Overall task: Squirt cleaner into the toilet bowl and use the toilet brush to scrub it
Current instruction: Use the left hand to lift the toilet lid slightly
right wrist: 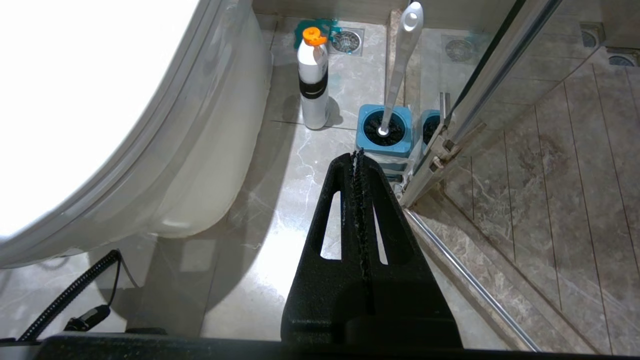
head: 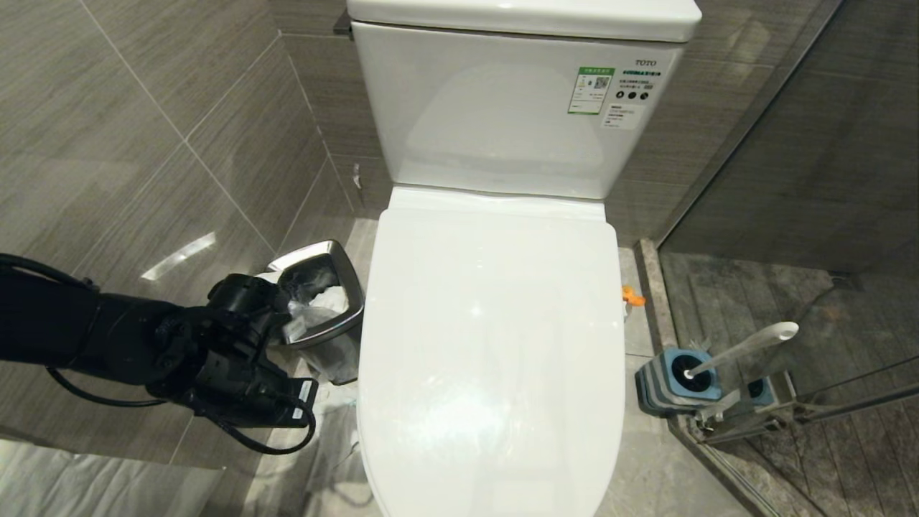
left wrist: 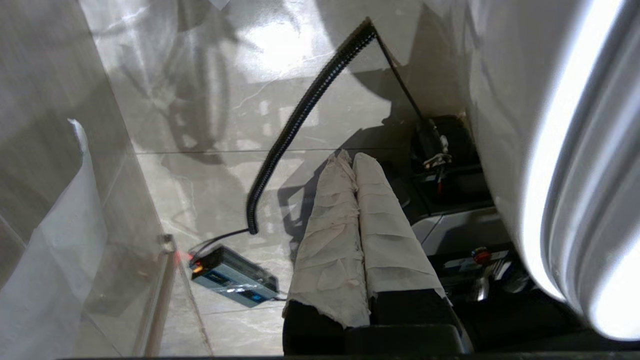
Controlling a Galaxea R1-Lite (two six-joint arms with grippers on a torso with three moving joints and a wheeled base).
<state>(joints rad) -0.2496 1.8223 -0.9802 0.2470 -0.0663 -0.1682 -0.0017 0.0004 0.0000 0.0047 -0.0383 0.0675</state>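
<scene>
From the head view, I am holding my left gripper (head: pixel 287 402) low beside the toilet bowl (head: pixel 495 345), whose lid is down; the toilet brush (head: pixel 747 348) is standing in its holder (head: pixel 678 380) on the right. At my left wrist, the cloth-wrapped fingers (left wrist: pixel 350 225) are pressing together, carrying nothing. At my right wrist, my right gripper (right wrist: pixel 357 165) is sitting closed and empty near the cleaner bottle (right wrist: pixel 313 80). Nothing is started, I judge: lifting the lid comes next.

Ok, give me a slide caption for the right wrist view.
Right gripper, jaws shut, beside the toilet bowl, facing toilet brush in its holder.
</scene>
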